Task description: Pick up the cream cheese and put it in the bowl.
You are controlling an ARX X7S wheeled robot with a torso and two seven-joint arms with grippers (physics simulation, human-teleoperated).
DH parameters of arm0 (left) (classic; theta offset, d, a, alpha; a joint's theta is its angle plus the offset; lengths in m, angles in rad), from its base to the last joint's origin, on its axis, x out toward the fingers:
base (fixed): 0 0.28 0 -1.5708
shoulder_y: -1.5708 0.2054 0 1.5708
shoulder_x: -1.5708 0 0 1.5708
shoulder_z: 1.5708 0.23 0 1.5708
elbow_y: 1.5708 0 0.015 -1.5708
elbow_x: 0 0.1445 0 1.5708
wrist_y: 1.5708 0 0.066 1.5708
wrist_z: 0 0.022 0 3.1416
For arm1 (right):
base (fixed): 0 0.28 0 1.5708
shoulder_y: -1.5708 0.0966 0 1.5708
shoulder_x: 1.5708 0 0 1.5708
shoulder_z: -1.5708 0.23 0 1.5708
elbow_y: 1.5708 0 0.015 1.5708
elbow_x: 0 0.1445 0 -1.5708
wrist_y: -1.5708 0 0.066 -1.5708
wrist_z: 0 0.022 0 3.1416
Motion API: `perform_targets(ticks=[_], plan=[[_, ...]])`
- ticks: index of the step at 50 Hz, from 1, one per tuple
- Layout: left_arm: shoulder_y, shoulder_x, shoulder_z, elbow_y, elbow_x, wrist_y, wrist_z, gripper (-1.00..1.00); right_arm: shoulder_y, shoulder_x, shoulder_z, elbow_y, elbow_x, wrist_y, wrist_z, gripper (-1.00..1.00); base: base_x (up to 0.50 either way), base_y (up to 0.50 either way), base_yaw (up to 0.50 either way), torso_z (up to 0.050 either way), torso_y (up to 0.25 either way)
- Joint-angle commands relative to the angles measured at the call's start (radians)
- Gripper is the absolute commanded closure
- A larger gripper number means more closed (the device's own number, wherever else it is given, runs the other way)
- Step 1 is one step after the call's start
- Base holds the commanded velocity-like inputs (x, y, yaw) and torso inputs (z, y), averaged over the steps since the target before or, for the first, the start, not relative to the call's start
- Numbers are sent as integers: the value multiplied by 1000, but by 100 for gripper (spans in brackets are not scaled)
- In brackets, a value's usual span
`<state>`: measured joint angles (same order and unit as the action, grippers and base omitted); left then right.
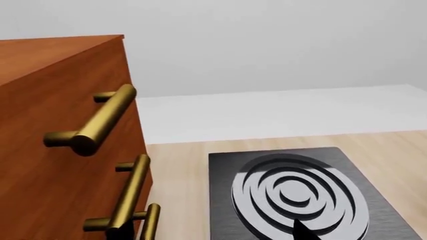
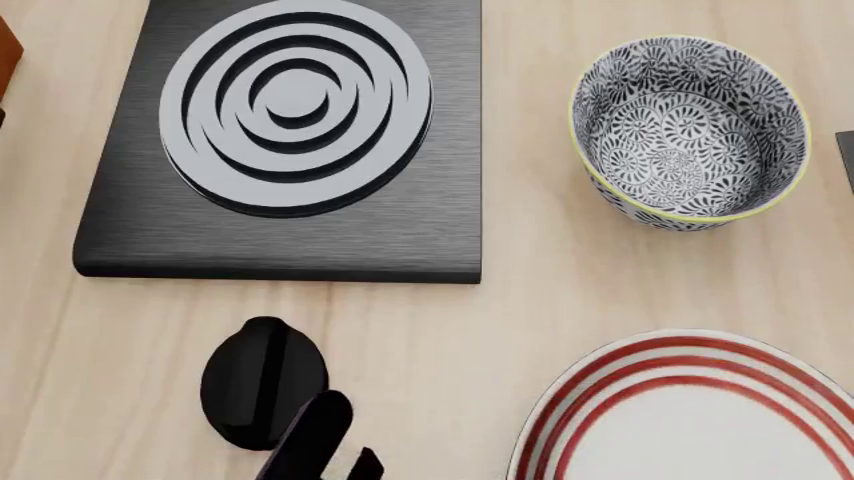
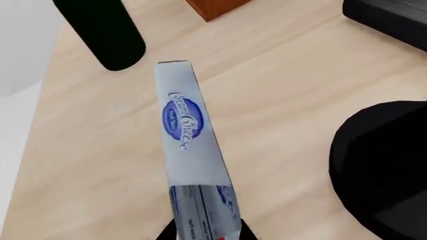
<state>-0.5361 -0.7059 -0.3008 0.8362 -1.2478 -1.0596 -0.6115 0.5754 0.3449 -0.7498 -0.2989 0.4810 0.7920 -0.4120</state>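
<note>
Pale wood tabletop (image 2: 534,290) runs under everything, with a white wall behind it in the left wrist view. Seen from the right wrist camera, the right gripper (image 3: 203,235) is closed on the cream cheese (image 3: 190,145), the dark fingertips pinching the printed end of the box while the rest, with its blue oval label, sticks out above the wood. A black cylinder (image 3: 100,32) crosses behind the box's far end, and a bulky black shape fills the other edge of that view. From the head camera, the left gripper (image 2: 320,440) is out of view; how far its jaws stand apart cannot be told. On the table lies a black stove plate (image 2: 134,220) with a grey ringed burner (image 2: 296,105). The bowl (image 2: 687,130) sits upright beside the stove, holding nothing, and a red-ringed plate (image 2: 694,410) lies nearer. A brown cabinet (image 1: 60,150) with brass handles (image 1: 93,122) stands beside the stove.
</note>
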Motion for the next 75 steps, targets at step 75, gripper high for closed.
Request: perform_targets(ticks=[75], plan=[[-50, -24, 44, 5, -64, 13, -64, -100, 641, 189, 717, -182, 789, 755, 853, 100, 0, 0, 0, 0, 0]])
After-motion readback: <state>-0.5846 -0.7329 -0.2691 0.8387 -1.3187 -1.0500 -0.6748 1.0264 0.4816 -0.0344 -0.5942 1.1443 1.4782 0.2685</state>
